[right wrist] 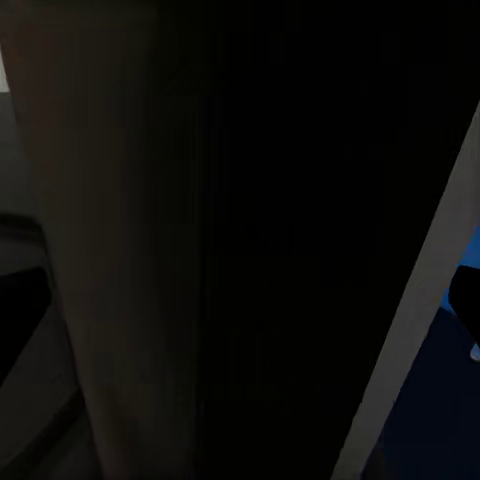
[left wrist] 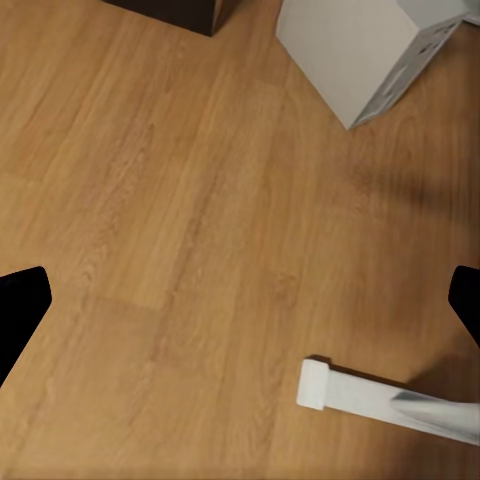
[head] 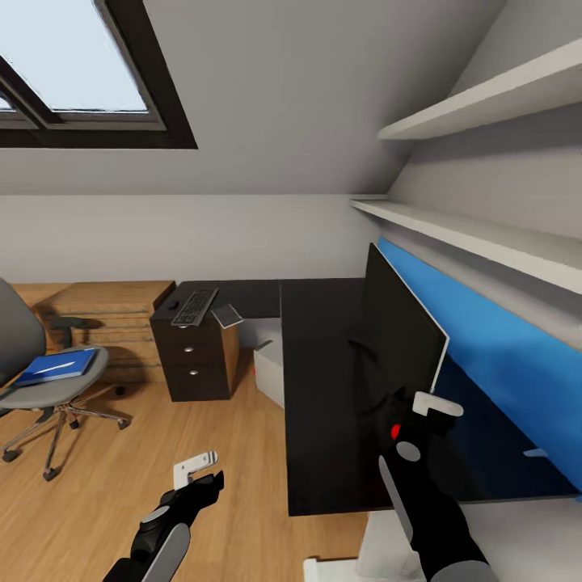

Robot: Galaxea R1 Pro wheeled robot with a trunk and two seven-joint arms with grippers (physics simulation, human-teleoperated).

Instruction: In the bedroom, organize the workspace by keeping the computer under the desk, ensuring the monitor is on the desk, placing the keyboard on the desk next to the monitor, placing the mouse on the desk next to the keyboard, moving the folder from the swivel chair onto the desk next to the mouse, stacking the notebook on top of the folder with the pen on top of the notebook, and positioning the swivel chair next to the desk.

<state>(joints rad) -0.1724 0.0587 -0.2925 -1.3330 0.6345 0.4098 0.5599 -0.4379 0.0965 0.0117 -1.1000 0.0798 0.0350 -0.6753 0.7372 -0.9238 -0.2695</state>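
The black monitor (head: 400, 331) stands on the glossy black desk (head: 319, 388), seen edge-on from its near end. My right gripper (head: 420, 416) is at its lower near corner by the red dot. The right wrist view shows the dark screen (right wrist: 250, 240) very close and one fingertip (right wrist: 465, 300) far out, so the gripper is open. The left gripper (head: 198, 477) hangs open over the floor. The keyboard (head: 195, 306), mouse (head: 172, 305) and grey notebook (head: 227, 315) lie on the far desk wing. On the swivel chair (head: 32, 388) lies the blue folder (head: 58, 365) with the white pen (head: 56, 369) on it. The computer (head: 271, 368) (left wrist: 360, 50) stands under the desk.
A black drawer unit (head: 194, 360) carries the far desk wing, with a wooden chest (head: 105, 315) behind the chair. A blue wall panel (head: 501, 356) and white shelves (head: 485, 234) run along the right wall. A white desk leg foot (left wrist: 380, 400) lies on the wooden floor (head: 226, 485).
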